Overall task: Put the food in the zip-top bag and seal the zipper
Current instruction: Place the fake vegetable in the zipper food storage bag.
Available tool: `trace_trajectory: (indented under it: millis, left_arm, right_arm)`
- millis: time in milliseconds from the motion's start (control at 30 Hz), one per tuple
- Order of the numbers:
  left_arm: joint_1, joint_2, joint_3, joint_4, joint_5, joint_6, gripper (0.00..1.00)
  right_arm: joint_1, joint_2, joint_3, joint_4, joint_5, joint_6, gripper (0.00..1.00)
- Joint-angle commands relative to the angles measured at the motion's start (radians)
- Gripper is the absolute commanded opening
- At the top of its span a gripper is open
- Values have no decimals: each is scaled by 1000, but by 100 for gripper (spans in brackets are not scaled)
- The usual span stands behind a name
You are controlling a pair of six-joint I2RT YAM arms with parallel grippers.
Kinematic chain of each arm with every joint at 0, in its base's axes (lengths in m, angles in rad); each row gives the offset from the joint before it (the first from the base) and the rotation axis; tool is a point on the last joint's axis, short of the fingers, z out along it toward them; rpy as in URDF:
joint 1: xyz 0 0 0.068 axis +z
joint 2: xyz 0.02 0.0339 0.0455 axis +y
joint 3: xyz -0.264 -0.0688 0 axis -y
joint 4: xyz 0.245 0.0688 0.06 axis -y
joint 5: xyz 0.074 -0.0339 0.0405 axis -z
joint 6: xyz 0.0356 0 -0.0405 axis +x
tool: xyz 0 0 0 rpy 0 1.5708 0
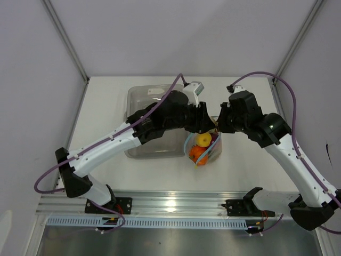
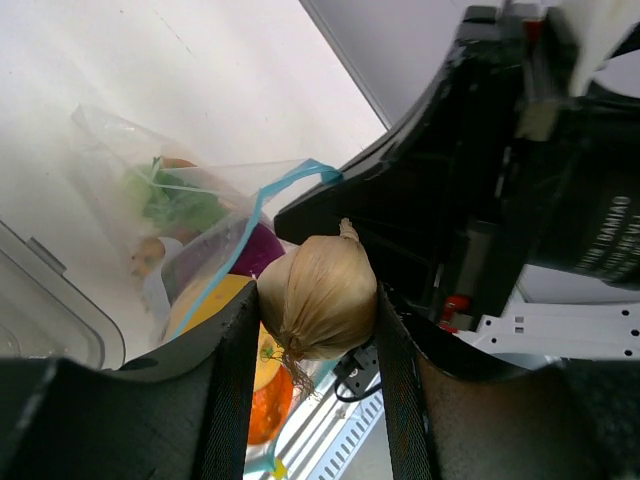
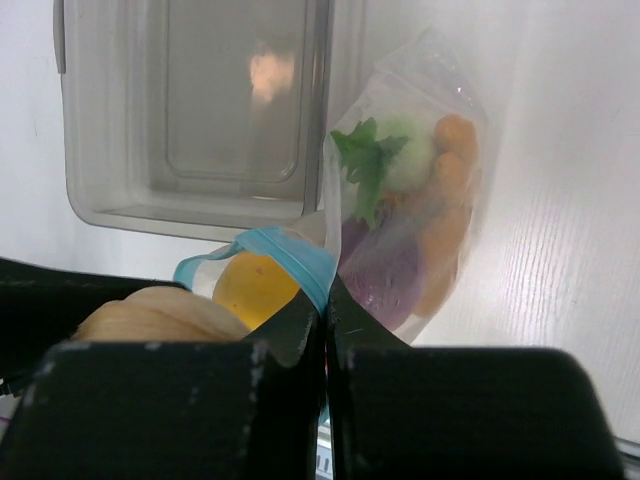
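My left gripper (image 2: 315,330) is shut on a beige bulb of toy food (image 2: 318,297) with a dry root tuft, held just above the mouth of the zip-top bag (image 1: 204,150). In the right wrist view the bulb (image 3: 150,312) shows at the left. My right gripper (image 3: 325,310) is shut on the light blue zipper (image 3: 290,255), holding the mouth up and open. Inside the bag (image 3: 430,150) lie a yellow lemon (image 3: 250,285), a purple onion (image 3: 385,270), a green sprig (image 3: 362,160) and orange pieces. Both grippers meet over the bag, left gripper (image 1: 205,124) beside right gripper (image 1: 218,127).
A rigid clear tray (image 1: 139,96) sits just left of the bag, under my left arm, and also shows as the tray (image 3: 190,120) in the right wrist view. The metal rail (image 1: 176,205) runs along the table's near edge. My right arm's black body (image 2: 500,200) is close beside the bulb.
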Motion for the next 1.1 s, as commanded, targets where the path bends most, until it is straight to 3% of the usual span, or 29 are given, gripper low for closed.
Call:
trace_trajectory:
  millis: [0, 200, 833, 1067]
  left_arm:
    - [7, 20, 39, 65, 61, -7, 40]
    - [7, 12, -13, 91, 48, -30, 39]
    - [2, -81, -265, 224, 64, -104, 38]
    - [1, -63, -271, 250, 110, -116, 38]
  right_arm:
    - [-3, 16, 100, -3, 23, 16, 0]
    - [-3, 57, 192, -61, 64, 16, 0]
    - [-3, 103, 210, -75, 86, 85, 0]
    - [-3, 102, 194, -56, 69, 99, 0]
